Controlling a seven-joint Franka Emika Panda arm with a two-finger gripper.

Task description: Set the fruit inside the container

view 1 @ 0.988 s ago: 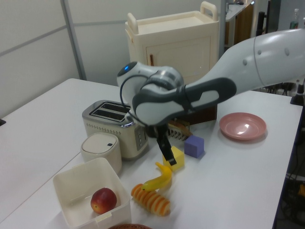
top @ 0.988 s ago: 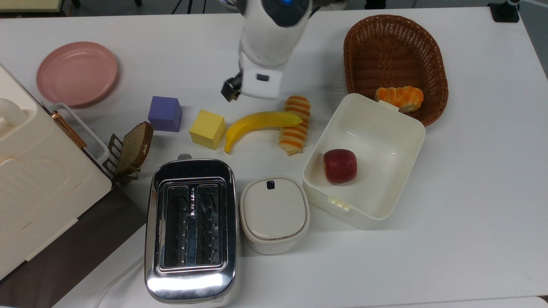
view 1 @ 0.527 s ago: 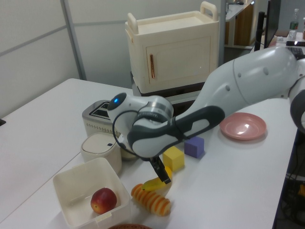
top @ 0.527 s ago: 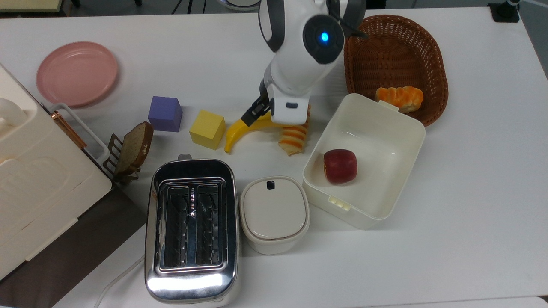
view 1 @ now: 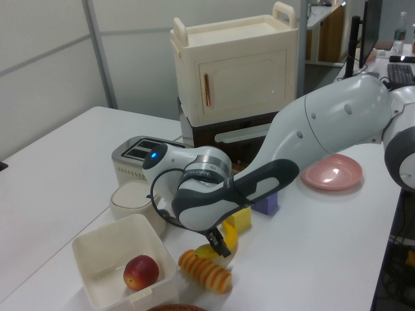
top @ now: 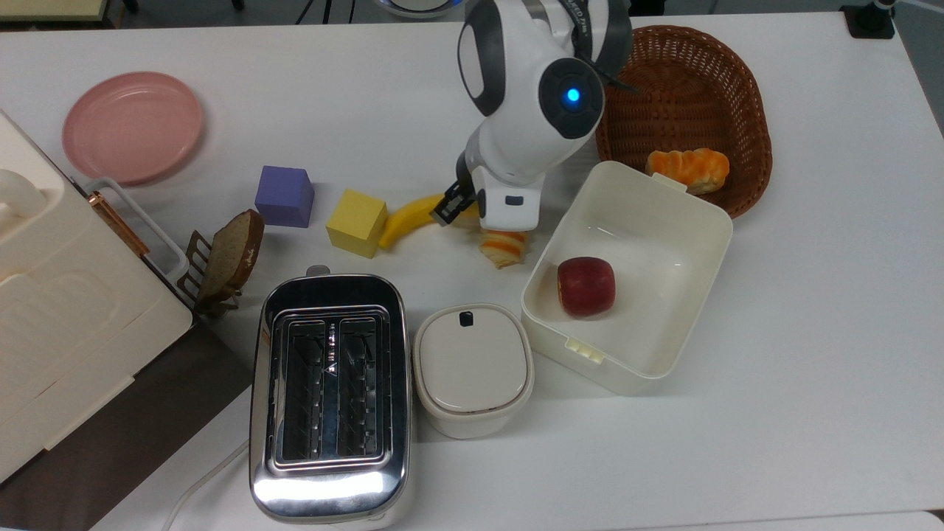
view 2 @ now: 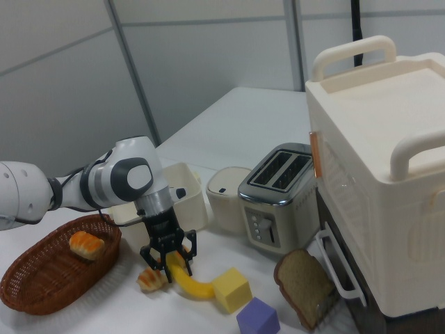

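Note:
The fruit, a curved yellow banana (top: pixel 413 219), lies on the white table between a yellow cube (top: pixel 358 221) and a striped bread roll (top: pixel 504 248). My gripper (top: pixel 462 209) is down over the banana's right end, and the wrist hides that end in the top view. In the right view the gripper (view 2: pixel 169 259) is open, its fingers (view 2: pixel 188 255) straddling the banana (view 2: pixel 189 281). The container (top: pixel 649 243), a cream-white tub to the top view's right of the roll, holds a dark-red apple (top: pixel 586 287). In the left view the gripper (view 1: pixel 218 244) sits on the banana (view 1: pixel 228 234), beside the container (view 1: pixel 115 228).
A wicker basket (top: pixel 682 88) holding a roll (top: pixel 689 168) stands behind the tub. A lidded white pot (top: pixel 472 369) and a toaster (top: pixel 328 391) stand in front. A purple cube (top: pixel 284 195), bread slice (top: pixel 232 254), pink plate (top: pixel 133 125) and cream cabinet (top: pixel 59 317) lie toward the top view's left.
The arm swung from behind the banana and came down onto its right end. The banana's free tip has shifted slightly toward the yellow cube.

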